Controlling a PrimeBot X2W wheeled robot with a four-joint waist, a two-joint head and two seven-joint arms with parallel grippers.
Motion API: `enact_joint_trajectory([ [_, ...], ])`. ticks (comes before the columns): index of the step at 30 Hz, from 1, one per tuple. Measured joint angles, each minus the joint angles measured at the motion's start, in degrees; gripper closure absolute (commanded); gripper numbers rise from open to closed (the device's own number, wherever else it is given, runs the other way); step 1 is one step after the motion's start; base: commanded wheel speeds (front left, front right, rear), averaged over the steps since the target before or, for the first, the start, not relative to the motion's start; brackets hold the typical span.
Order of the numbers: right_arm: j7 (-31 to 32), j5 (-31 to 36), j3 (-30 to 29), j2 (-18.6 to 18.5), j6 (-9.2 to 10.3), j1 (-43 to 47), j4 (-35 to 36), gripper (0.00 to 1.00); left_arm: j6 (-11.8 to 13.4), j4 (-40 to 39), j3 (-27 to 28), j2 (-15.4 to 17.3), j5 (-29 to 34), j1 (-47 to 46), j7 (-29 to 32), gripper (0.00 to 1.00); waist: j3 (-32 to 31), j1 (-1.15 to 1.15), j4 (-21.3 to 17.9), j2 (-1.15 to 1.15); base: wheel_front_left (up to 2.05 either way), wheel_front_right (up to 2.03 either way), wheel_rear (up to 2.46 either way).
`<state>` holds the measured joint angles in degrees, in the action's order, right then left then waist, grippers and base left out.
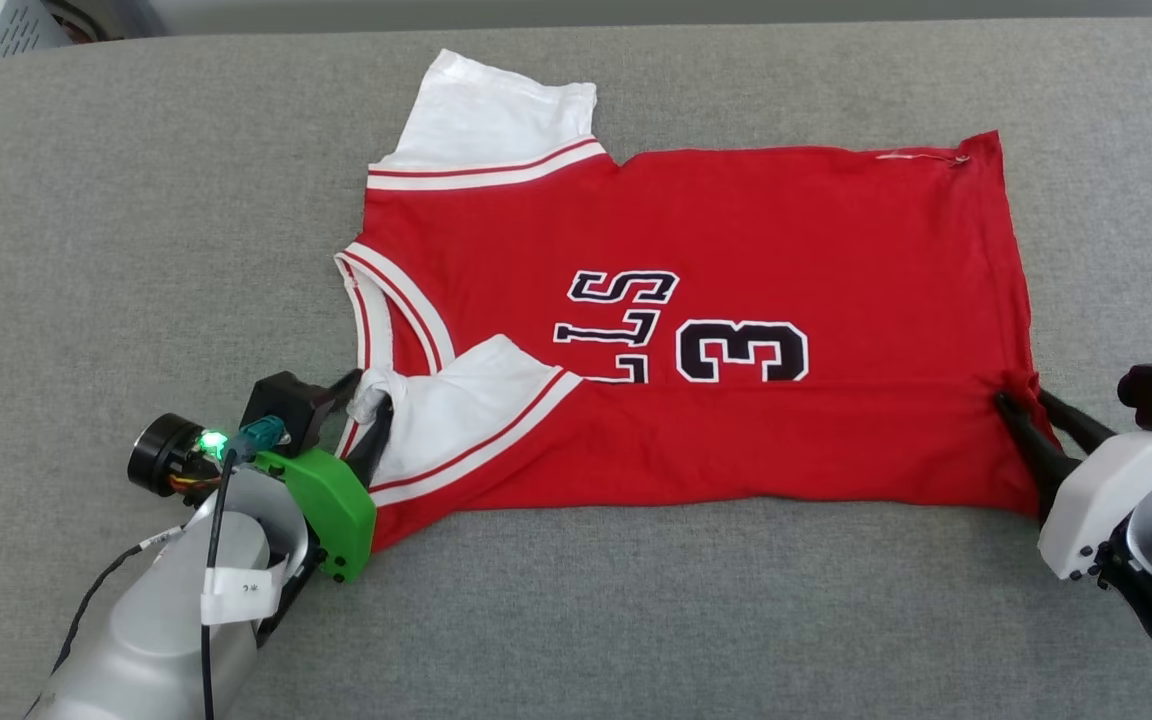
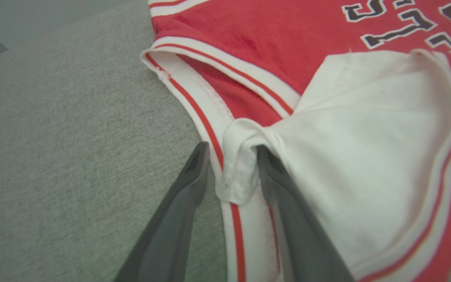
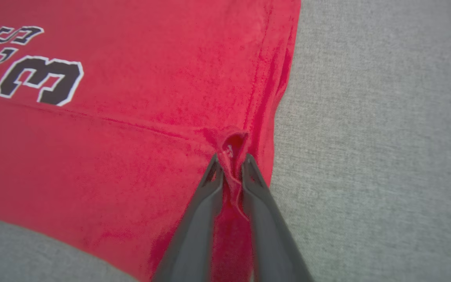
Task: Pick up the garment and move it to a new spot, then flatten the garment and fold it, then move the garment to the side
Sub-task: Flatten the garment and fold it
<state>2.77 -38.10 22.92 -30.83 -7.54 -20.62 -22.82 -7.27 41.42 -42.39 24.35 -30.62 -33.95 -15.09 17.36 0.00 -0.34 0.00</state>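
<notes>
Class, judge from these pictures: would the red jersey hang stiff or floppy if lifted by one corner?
Probably floppy: the jersey puckers at the right hand and its sleeve lies folded over. Likely light: it lies thin and flat on the grey surface.

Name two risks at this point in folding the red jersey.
The white sleeve hem is bunched between the left end effector's fingers; pulling away could snag it and lift the fold of the garment.
A red pucker of hem sits between the right end effector's fingers; withdrawing may drag that edge askew.
</notes>
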Motion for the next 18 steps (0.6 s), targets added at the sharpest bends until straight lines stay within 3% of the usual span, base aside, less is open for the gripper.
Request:
enact_joint_trajectory([
  [9, -1.9, 0.3, -3.9, -2.5, 0.01, 4.0, 7.2, 0.00, -0.1, -5.8, -0.9, 4.5, -2.4, -0.2, 2.5, 0.00, -4.3, 0.00, 0.9, 0.00, 0.00, 0.00, 0.00],
  [13, -0.3, 0.9, -6.5, -2.7, 0.01, 6.4, 10.1, 0.00, -0.1, -12.0, -2.7, 8.1, -9.1, -1.7, 10.6, 0.00, -6.0, 0.00, 1.6, 0.00, 0.00, 0.00, 0.00],
  [18, 2.0, 2.2, -9.0, -2.3, 0.01, 8.4, 12.9, 0.00, -0.1, -19.1, -5.2, 12.5, -20.2, -4.1, 27.4, 0.00, -7.3, 0.00, 2.4, 0.00, 0.00, 0.00, 0.00],
])
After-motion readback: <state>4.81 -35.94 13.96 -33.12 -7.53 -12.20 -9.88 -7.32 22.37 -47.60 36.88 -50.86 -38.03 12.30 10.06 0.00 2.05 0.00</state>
